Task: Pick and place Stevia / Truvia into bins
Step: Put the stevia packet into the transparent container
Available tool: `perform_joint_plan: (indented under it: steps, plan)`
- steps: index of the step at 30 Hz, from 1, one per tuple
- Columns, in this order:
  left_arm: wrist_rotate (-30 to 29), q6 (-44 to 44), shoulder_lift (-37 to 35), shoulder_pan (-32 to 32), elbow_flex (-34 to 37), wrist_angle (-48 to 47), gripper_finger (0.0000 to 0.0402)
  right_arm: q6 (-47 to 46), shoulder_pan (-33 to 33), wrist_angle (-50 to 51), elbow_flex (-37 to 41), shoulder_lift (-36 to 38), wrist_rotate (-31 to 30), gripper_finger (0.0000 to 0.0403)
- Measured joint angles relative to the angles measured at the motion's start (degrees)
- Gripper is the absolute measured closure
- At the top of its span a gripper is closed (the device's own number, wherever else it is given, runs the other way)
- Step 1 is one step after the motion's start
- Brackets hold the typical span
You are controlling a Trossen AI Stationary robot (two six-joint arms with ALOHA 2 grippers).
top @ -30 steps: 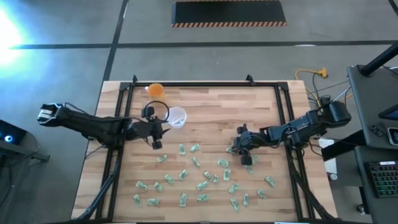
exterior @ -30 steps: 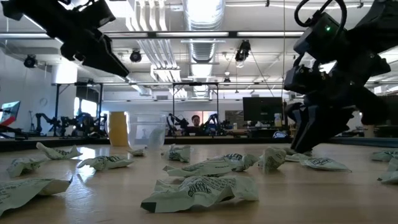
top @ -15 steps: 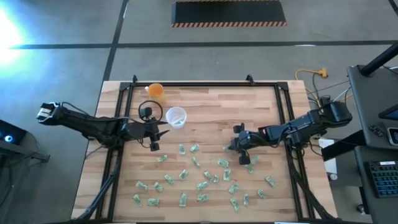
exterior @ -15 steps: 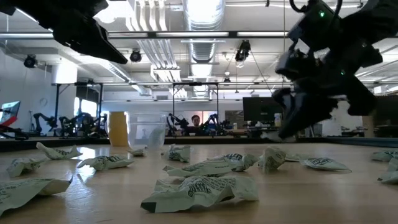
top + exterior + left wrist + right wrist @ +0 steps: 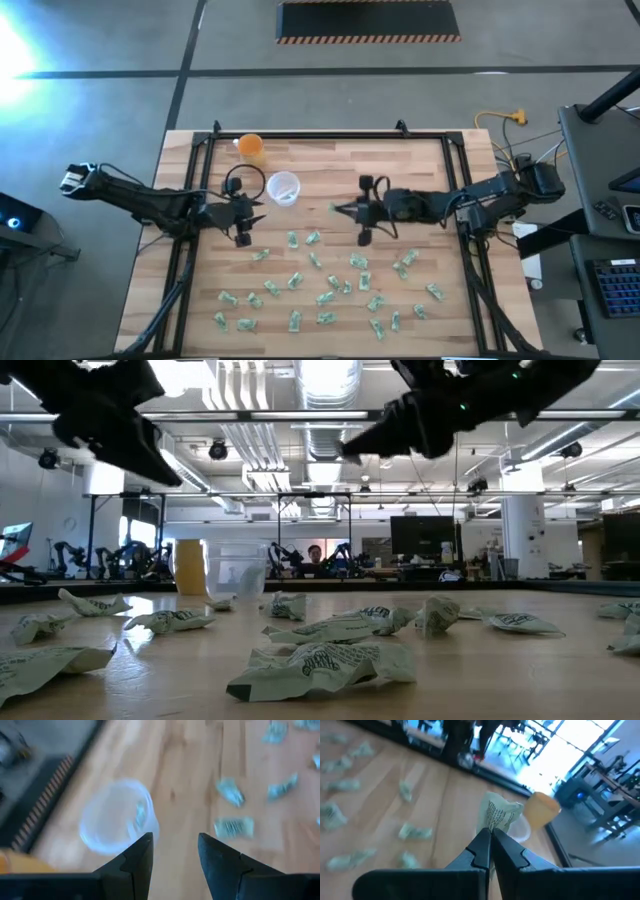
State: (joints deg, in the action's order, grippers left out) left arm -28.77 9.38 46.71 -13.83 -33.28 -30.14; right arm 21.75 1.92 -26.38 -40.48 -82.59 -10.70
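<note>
Many crumpled green-and-white Stevia sachets (image 5: 320,280) lie over the near half of the wooden table (image 5: 420,165). My right gripper (image 5: 340,208) hangs above the table's middle, pointing left, shut on one sachet (image 5: 497,812). The clear cup (image 5: 283,188) stands to its left on its base, with a sachet inside (image 5: 140,815). My left gripper (image 5: 174,845) hovers open just left of the clear cup (image 5: 117,817), with nothing between its fingers. My right gripper pinches the sachet's lower end (image 5: 491,827) between its two fingertips. The fingers are close to level and point toward the table's left. The crumpled sachet sticks out beyond the fingertips, lifted well clear of the table.
An orange cup (image 5: 251,146) stands at the far left, behind the clear cup. Black frame rails (image 5: 455,180) run along the table's left, right and far edges. Bare wood lies between the cups and the scattered sachets.
My right gripper has lifted one sachet off the right part of the table. It has risen and travelled toward the table's left, tipping from pointing down to nearly level. The sachet hangs clear at its tips.
</note>
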Motion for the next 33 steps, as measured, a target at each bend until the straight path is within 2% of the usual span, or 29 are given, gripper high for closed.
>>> perform_joint_plan:
  steps: [3, 6, 16, 20, 26, 30, 33]
  plan:
    - [3.30, 5.86, -0.02, -0.75, 0.21, -3.89, 0.0262, -0.79, -2.56, -0.19, -2.68, -0.78, 4.92, 0.0394]
    - [4.91, 8.65, 0.42, -1.45, 1.03, -5.22, 0.0262, -1.63, -4.48, 0.06, -5.74, -3.81, 6.57, 0.0394]
    - [6.99, 10.04, 0.91, -2.59, 1.33, -6.14, 0.0262, -1.51, -9.53, 0.72, -23.40, -24.04, 8.90, 0.0394]
    - [7.33, 11.37, 0.83, -3.39, 1.45, -7.05, 0.0262, -4.74, -12.30, 5.64, -30.41, -29.75, 13.19, 0.0394]
    - [7.33, 11.45, 0.77, -4.17, 1.46, -6.78, 0.0262, -8.05, -14.60, 11.45, -37.68, -35.60, 14.41, 0.0394]
    - [7.32, 11.44, 0.89, -4.19, 1.46, -6.70, 0.0262, -8.56, -15.02, 13.12, -39.92, -38.34, 16.09, 0.0392]
    - [7.32, 11.44, 0.89, -4.19, 1.46, -6.69, 0.0262, -8.57, -15.02, 14.24, -40.42, -38.56, 18.11, 0.0375]
